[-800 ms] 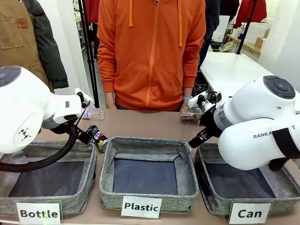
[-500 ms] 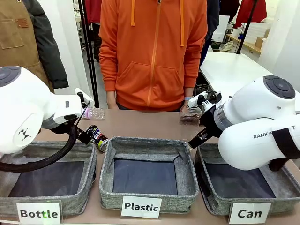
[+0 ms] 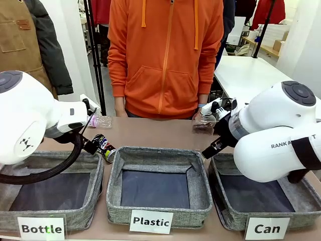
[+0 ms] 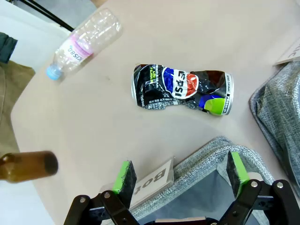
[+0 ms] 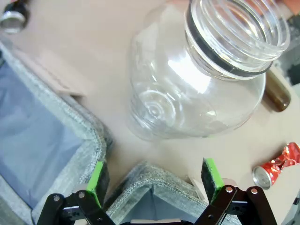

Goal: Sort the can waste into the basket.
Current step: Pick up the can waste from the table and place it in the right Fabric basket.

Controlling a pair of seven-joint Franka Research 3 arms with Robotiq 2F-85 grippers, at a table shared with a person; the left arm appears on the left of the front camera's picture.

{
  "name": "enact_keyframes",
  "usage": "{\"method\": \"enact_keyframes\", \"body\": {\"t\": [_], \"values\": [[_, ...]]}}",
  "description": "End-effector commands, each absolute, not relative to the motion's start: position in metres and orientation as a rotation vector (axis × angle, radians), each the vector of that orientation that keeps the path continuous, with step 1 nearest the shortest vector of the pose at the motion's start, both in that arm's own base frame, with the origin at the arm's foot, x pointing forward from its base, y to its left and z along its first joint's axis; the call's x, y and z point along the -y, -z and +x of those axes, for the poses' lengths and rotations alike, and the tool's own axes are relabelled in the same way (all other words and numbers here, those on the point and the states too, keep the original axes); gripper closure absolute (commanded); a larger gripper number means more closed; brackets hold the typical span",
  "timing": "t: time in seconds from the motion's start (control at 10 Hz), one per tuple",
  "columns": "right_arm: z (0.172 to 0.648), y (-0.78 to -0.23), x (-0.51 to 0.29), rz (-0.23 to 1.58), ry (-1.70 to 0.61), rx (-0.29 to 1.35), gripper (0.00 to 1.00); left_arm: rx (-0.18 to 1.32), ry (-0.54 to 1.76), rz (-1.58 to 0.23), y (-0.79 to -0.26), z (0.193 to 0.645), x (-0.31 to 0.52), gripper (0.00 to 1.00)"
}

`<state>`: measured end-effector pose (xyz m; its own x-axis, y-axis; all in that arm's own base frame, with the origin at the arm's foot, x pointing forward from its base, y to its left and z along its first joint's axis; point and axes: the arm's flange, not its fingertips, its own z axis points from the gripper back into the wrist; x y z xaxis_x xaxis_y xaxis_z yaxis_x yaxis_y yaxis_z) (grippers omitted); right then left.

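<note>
Our left gripper and right gripper are open and empty, so we should lower the left one across the crushed middle of the dark can.

My gripper is hovering open over the desk, the crushed dark can lying just beyond it.
</note>
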<state>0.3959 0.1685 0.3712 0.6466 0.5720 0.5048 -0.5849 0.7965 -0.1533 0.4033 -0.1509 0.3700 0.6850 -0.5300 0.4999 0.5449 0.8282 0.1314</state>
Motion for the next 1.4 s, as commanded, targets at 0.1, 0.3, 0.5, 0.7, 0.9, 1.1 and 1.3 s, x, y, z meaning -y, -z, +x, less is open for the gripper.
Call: {"method": "enact_keyframes", "body": {"t": [0.1,0.3,0.5,0.7,0.9,1.1,1.3], "values": [[0.396,-0.371,-0.168,0.025,-0.657,0.566,0.0,0.551,0.602,-0.029,-0.37,0.403,0.151,0.0],[0.396,-0.371,-0.168,0.025,-0.657,0.566,0.0,0.551,0.602,-0.029,-0.37,0.403,0.151,0.0],[0.396,-0.371,-0.168,0.025,-0.657,0.566,0.0,0.551,0.602,-0.029,-0.37,0.403,0.151,0.0],[0.396,-0.371,-0.169,0.024,-0.658,0.566,0.0,0.551,0.602,-0.029,-0.37,0.403,0.151,0.0],[0.379,-0.413,-0.149,0.107,-0.682,0.456,0.0,0.472,0.644,-0.115,-0.412,0.369,0.139,0.0],[0.352,-0.458,-0.111,0.229,-0.574,0.353,0.0,0.381,0.583,-0.245,-0.456,0.325,0.11,0.0],[0.331,-0.491,-0.059,0.444,-0.419,0.351,0.0,0.328,0.643,-0.384,-0.475,0.302,0.06,0.0]]}}
